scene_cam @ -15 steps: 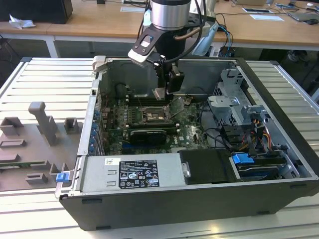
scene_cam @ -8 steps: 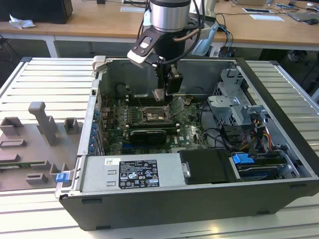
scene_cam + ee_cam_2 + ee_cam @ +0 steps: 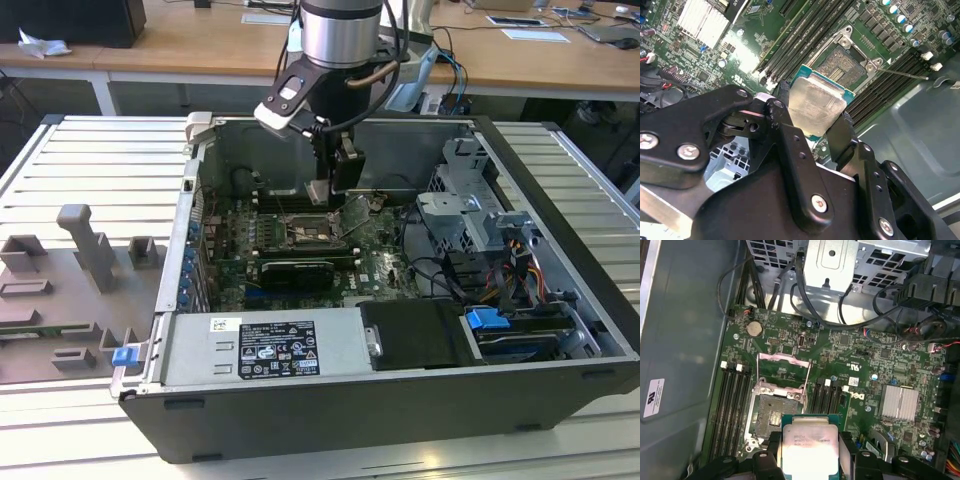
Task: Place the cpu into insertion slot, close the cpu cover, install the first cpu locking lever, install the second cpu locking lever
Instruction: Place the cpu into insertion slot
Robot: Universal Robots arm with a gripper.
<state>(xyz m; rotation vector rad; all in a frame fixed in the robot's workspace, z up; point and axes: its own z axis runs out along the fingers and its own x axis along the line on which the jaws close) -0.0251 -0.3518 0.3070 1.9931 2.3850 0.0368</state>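
Note:
My gripper (image 3: 812, 114) is shut on the cpu (image 3: 816, 105), a flat square chip with a pale silver top and green edge, pinched between two black fingers (image 3: 781, 102). In both wrist views the cpu hangs just beside and above the insertion slot (image 3: 846, 65), whose dark contact field lies bare. The cpu cover (image 3: 783, 371) stands flipped open at the slot's right side in the exterior view. A thin locking lever (image 3: 905, 75) sticks out by the slot. In the exterior view the gripper (image 3: 333, 190) hovers over the slot (image 3: 305, 232) inside the open computer case.
Black memory slots (image 3: 732, 405) flank the socket on both sides. A silver heat sink (image 3: 900, 402), loose cables (image 3: 840, 322) and a metal drive cage (image 3: 470, 215) crowd the case. The power supply (image 3: 265, 345) lies along the front. Grey fixtures (image 3: 85, 250) stand on the table at the exterior view's left.

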